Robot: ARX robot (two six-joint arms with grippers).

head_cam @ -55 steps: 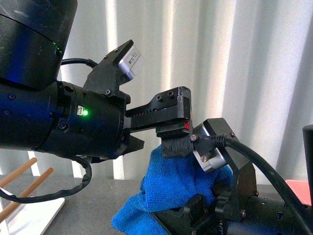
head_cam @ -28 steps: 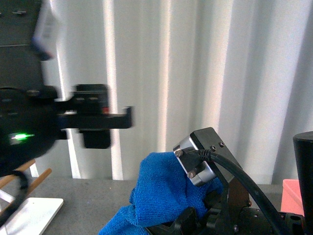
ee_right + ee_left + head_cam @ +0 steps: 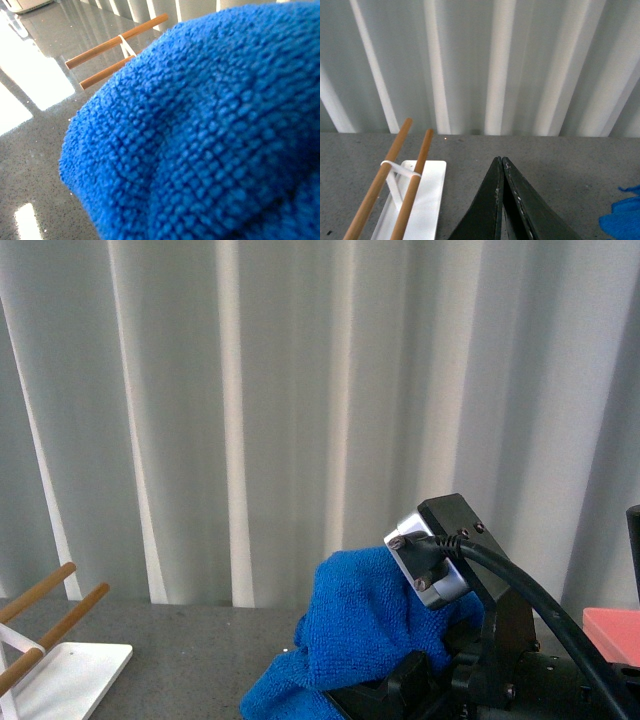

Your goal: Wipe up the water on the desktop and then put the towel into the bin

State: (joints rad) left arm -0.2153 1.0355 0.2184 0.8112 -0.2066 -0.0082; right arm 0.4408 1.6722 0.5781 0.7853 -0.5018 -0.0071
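Evidently mid-task: towel in the right gripper, bin not yet reached

Left gripper (image 3: pixel 500 164) – fingers pressed together, nothing between them, held over bare desktop (image 3: pixel 560 170) just beside the white tray (image 3: pixel 427 200) with its two wooden rods (image 3: pixel 380 180). It did not show in the front view at all.

Right gripper (image 3: pixel 405 685) – fingers buried under the towel (image 3: pixel 365 630), so we could not see them directly. The cloth stood bunched up high against the wrist camera housing rather than lying flat, and it filled nearly the whole right wrist view. We judged from this that the gripper was clamped on the towel.

Towel – low in the front view, right of centre. Its lower folds trailed toward the desktop, but whether they touched it we could not make out.

Bin (image 3: pixel 612 625) – only a pink corner showed at the far right edge, beyond the right arm and apart from the towel. Nothing of its inside was visible.

Progress, as we read it: no water showed on the stretches of desktop in view. The bright patches in the right wrist view looked like window glare. We could not confirm the wiping was finished. Carrying the towel to the bin and letting go remained undone.
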